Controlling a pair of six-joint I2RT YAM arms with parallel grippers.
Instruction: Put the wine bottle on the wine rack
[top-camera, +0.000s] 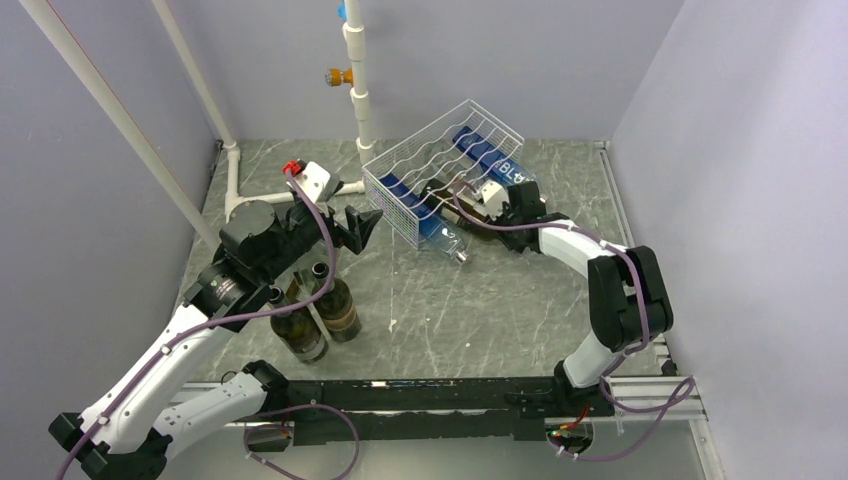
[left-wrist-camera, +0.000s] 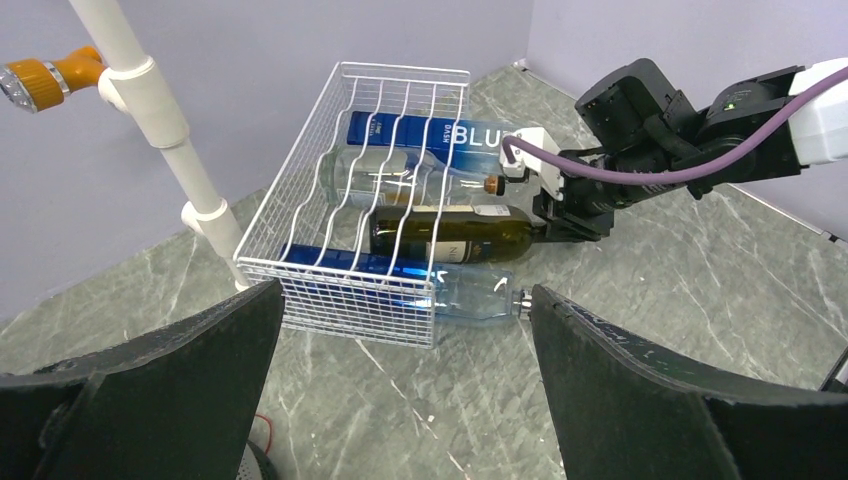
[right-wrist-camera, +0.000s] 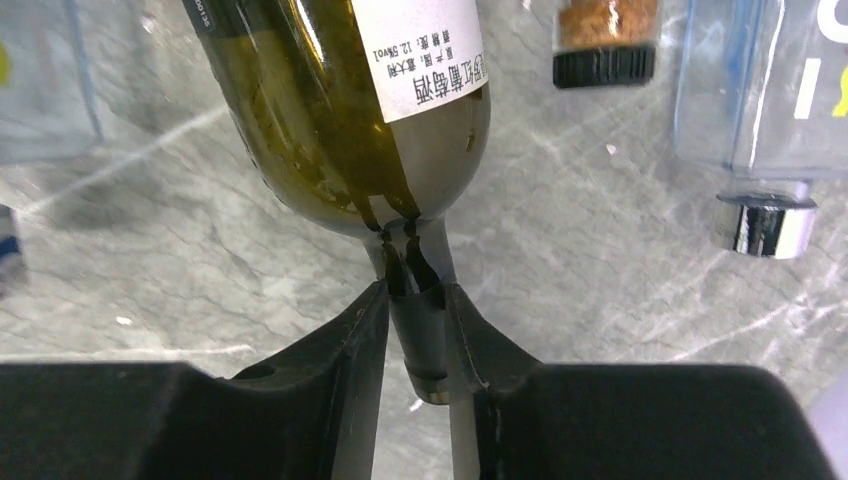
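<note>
Our right claw (right-wrist-camera: 415, 320) is clamped on the neck of the dark wine bottle (right-wrist-camera: 340, 110), whose body lies inside the wine rack (left-wrist-camera: 400, 68); our left claw (top-camera: 358, 226) hangs spread apart nearby.

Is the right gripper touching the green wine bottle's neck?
Touching. The right wrist view shows the right gripper closed on the green wine bottle, its fingers pressing both sides of the neck, no gap.

Glossy glass wine bottle (right-wrist-camera: 320, 130) w/ paper label (right-wrist-camera: 425, 55); wire wine rack (left-wrist-camera: 350, 300).
</note>
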